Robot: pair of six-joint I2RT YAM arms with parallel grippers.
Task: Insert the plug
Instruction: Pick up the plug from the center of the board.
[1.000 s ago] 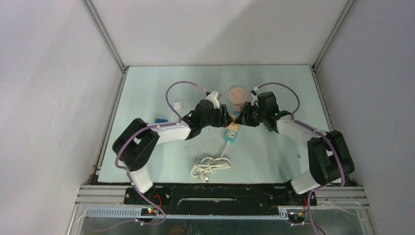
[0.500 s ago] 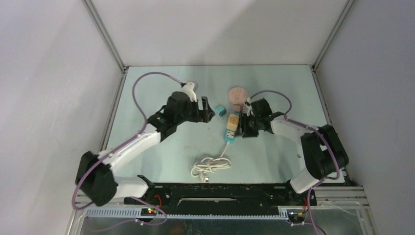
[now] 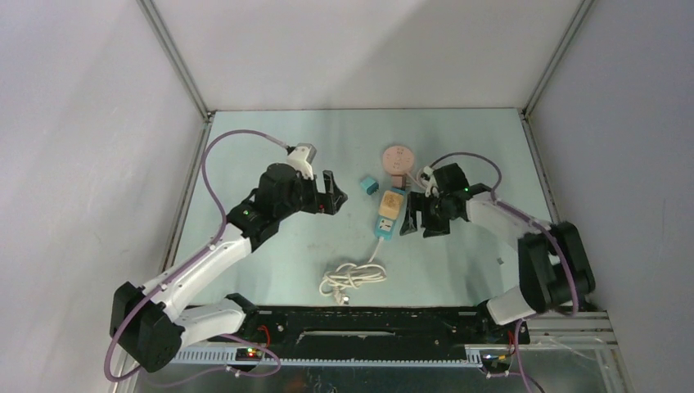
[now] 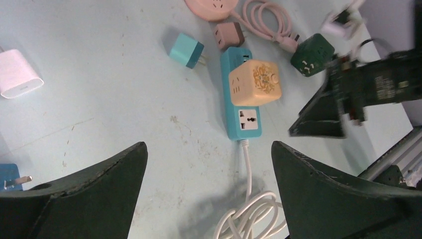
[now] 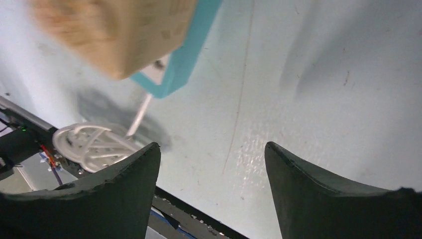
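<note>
The plug, a beige cube (image 4: 255, 82) with a floral print, sits on top of the teal power strip (image 4: 240, 99), near its far end; one socket below it is free. In the top view the cube (image 3: 390, 203) and the strip (image 3: 383, 226) lie mid-table. My left gripper (image 3: 334, 195) hangs open to the left of them, nothing between its fingers (image 4: 209, 149). My right gripper (image 3: 419, 219) stands open just right of the strip, not touching it; in its wrist view (image 5: 212, 147) only bare table lies between the tips, with the blurred cube (image 5: 114, 35) at upper left.
A small teal adapter (image 4: 185, 51), a mauve adapter (image 4: 228, 35), a pink round socket (image 4: 211, 6) with its cord and a green cube (image 4: 312, 61) lie beyond the strip. A white charger (image 4: 17, 73) and a blue adapter (image 4: 10, 177) lie left. The strip's white cable (image 3: 352, 278) coils near the front.
Both grippers have opened. The right one let go of the beige cube and drew back to the right. The left arm swung away left, leaving the teal adapter on the table.
</note>
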